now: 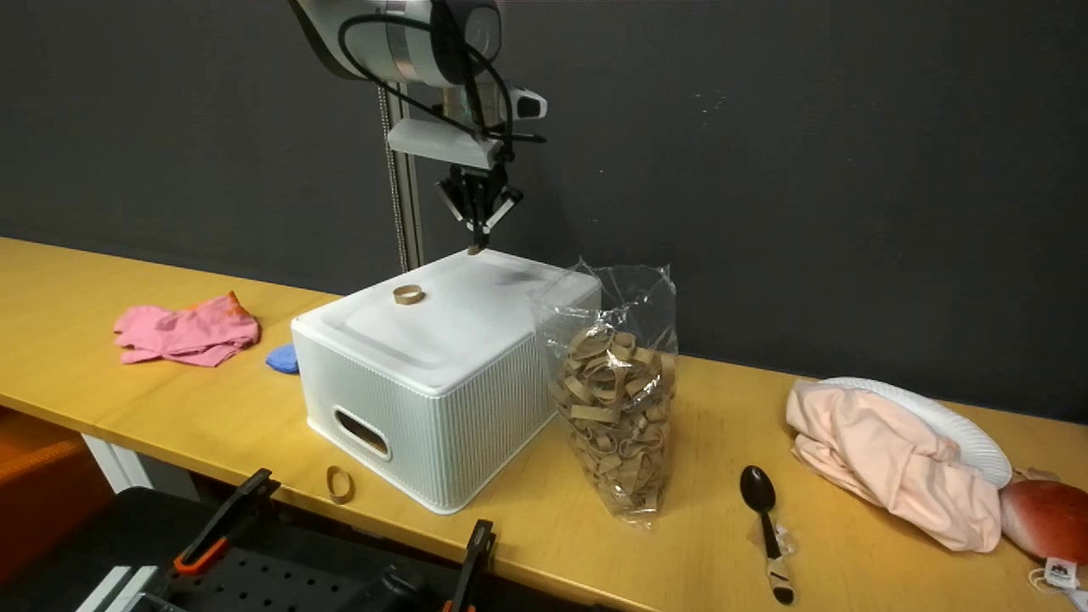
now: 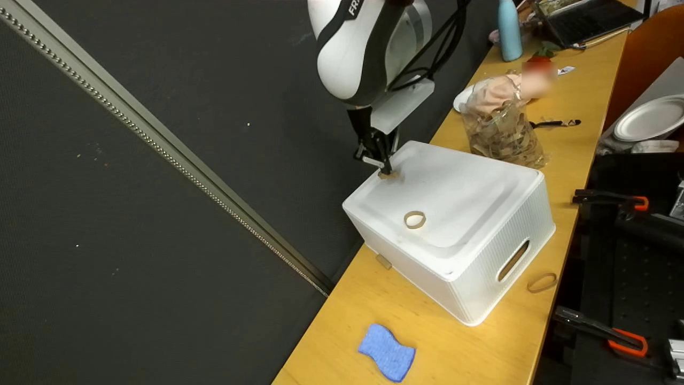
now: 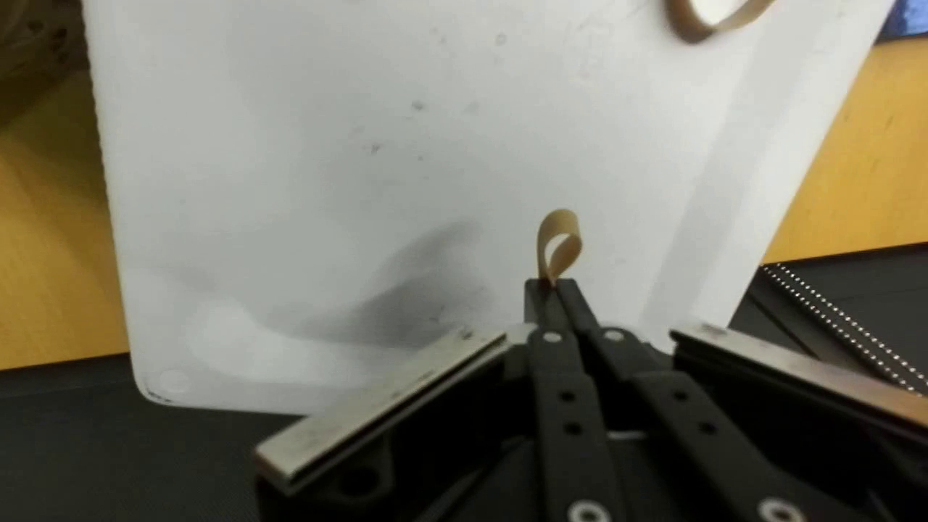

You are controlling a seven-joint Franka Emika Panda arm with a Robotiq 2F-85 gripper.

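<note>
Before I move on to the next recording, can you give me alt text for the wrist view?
The gripper pinches a tan rubber band, its loop poking out over a white box. A second rubber band lies on the box, cut off by the picture's upper edge.

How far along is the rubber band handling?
Done: the tool is shut on a tan rubber band, its loop sticking out. In hand: holding it at the top of the white ribbed bin; contact is unclear. Remaining: likely releasing it; a second band lies on the bin, ungripped.
</note>
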